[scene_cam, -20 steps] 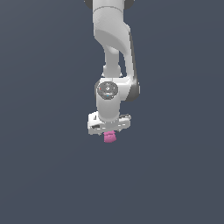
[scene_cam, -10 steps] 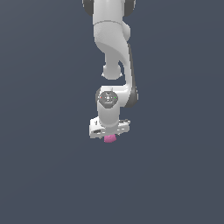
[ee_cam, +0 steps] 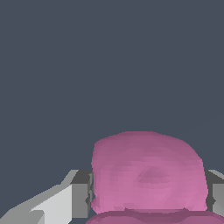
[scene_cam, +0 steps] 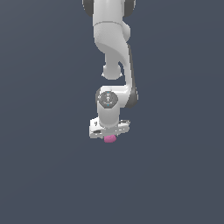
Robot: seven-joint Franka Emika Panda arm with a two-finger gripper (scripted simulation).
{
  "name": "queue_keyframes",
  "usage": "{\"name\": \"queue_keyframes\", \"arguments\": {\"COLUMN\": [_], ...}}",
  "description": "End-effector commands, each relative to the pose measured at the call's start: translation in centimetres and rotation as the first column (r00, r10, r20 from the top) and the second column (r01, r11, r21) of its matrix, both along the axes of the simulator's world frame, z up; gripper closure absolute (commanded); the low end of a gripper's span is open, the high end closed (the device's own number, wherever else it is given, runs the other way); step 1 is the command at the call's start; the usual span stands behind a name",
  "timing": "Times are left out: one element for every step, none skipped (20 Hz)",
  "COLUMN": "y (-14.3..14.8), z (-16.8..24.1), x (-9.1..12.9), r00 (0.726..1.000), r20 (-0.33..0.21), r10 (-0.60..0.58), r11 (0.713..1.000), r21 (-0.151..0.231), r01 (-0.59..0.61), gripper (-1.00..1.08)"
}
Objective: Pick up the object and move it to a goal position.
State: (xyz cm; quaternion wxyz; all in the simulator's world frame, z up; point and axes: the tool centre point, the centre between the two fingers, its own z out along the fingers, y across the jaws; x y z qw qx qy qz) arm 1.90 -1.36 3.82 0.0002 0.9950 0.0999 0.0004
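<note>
The object is a small pink-magenta lump (scene_cam: 110,138) that peeks out just under the white gripper (scene_cam: 109,133) in the middle of the exterior view. In the wrist view the lump (ee_cam: 148,175) fills the space between the two grey fingers (ee_cam: 81,194), which press against both its sides. The gripper is shut on it. The white arm (scene_cam: 114,52) reaches down from the top of the exterior view, and most of the lump is hidden behind the gripper's body there.
A plain dark blue-grey surface (scene_cam: 48,166) fills both views around the arm. No goal marker or other object shows.
The arm and gripper have shifted slightly, and the open gripper has come down over the still pink lump and closed on it, with less of it showing below the hand than a second ago.
</note>
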Motion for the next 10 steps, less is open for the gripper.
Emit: {"name": "queue_keyframes", "arguments": {"y": [0.0,0.0,0.0,0.2,0.4,0.6,1.0,1.4,2.0,2.6], "z": [-0.1,0.0,0.0,0.1,0.2,0.3,0.5,0.7,1.0,1.3], "x": [0.0,0.0,0.0,0.0,-0.1,-0.2,-0.2,-0.3,-0.5,-0.6], "r00": [1.0,1.0,1.0,1.0,1.0,1.0,1.0,1.0,1.0,1.0], "r20": [-0.001,0.0,0.0,0.0,0.0,0.0,0.0,0.0,0.0,0.0], "r10": [0.001,0.0,0.0,0.0,0.0,0.0,0.0,0.0,0.0,0.0], "r11": [1.0,1.0,1.0,1.0,1.0,1.0,1.0,1.0,1.0,1.0], "r21": [0.0,0.0,0.0,0.0,0.0,0.0,0.0,0.0,0.0,0.0], "r01": [-0.001,0.0,0.0,0.0,0.0,0.0,0.0,0.0,0.0,0.0], "gripper": [1.08,1.08,1.08,1.08,1.08,1.08,1.08,1.08,1.08,1.08]}}
